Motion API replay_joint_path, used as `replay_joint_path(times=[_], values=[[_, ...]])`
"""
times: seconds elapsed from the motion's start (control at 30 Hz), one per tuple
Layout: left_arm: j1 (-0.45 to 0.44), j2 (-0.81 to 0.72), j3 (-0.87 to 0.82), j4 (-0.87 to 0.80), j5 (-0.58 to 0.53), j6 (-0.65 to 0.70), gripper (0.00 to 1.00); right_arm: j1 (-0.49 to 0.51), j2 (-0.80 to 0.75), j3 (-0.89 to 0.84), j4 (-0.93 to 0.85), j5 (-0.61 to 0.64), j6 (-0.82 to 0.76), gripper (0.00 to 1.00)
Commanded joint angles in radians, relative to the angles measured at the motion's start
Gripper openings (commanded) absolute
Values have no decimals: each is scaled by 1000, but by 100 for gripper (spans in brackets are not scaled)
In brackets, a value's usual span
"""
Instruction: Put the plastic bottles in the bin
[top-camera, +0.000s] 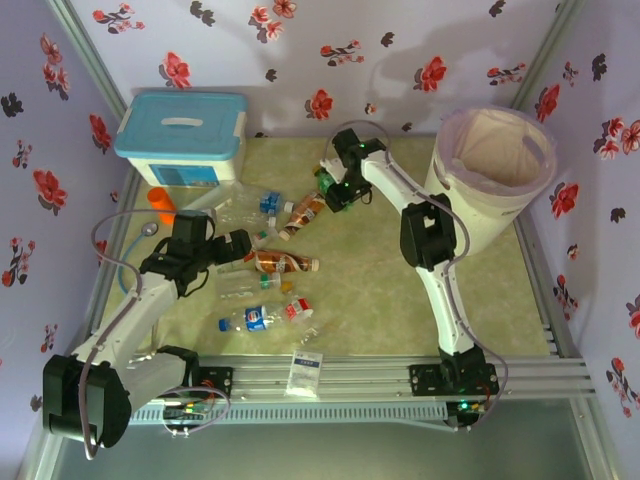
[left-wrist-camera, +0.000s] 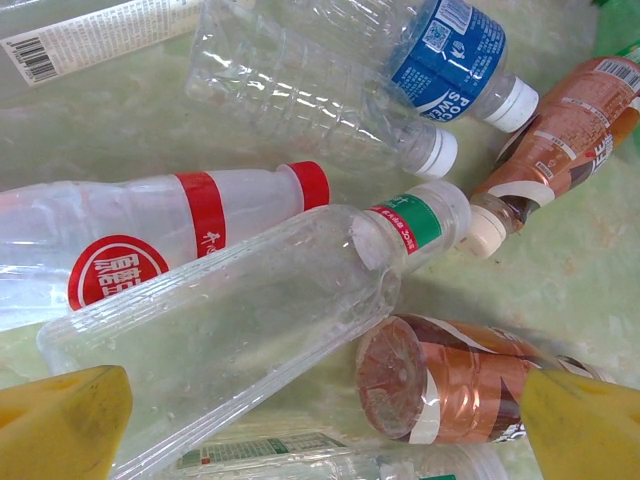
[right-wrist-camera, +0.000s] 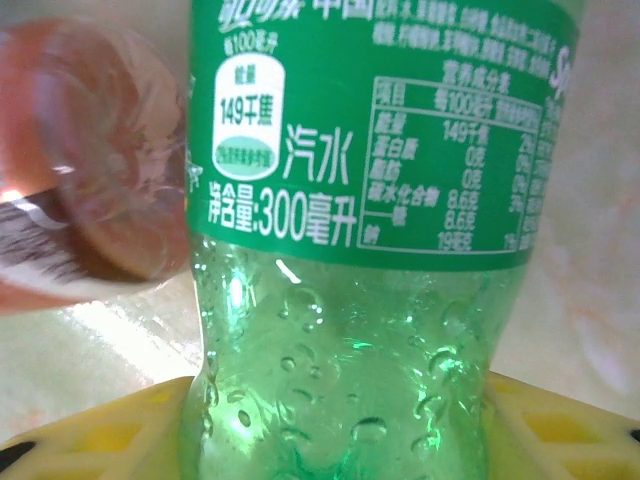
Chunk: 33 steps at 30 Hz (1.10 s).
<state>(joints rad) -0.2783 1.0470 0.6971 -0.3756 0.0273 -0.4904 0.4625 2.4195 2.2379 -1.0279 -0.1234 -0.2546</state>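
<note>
Top & base of green bottle (right-wrist-camera: 360, 330) off-frame; amber bottle (right-wrist-camera: 95, 170) blurry.

The left arm (top-camera: 130, 320) is shown bent at the elbow, the left gripper (top-camera: 240, 247) spread wide with its yellow fingers (left-wrist-camera: 60, 420) well apart. The right arm (top-camera: 440, 290) is extended far forward, the right gripper (top-camera: 335, 192) pressed against both sides of a green bottle (right-wrist-camera: 340, 350).
</note>
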Motion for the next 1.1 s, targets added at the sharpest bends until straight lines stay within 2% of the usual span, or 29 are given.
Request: replay_joint_path(times=[0.0,0.13,0.4,0.5,0.6,0.8,0.97,1.07], values=[[8,-2,3,1,6,10,100,-6,-142,-10,-32,44,23,57],[7,3,6,3,6,12,100,3,-254,-3,-74,129,69,57],[10,51,28,13,8,18,100,14,-466,77,-199,431,149,55],[9,68,34,23,12,16,100,-7,-522,130,-247,528,185,54],[7,83,43,26,19,11,100,-46,-572,157,-281,565,215,54],[7,91,43,43,24,3,100,-186,-676,131,-285,574,276,54],[7,85,33,44,26,4,100,-367,-741,45,-268,465,320,54],[8,76,17,55,25,2,100,-443,-756,-15,-259,396,330,54]])
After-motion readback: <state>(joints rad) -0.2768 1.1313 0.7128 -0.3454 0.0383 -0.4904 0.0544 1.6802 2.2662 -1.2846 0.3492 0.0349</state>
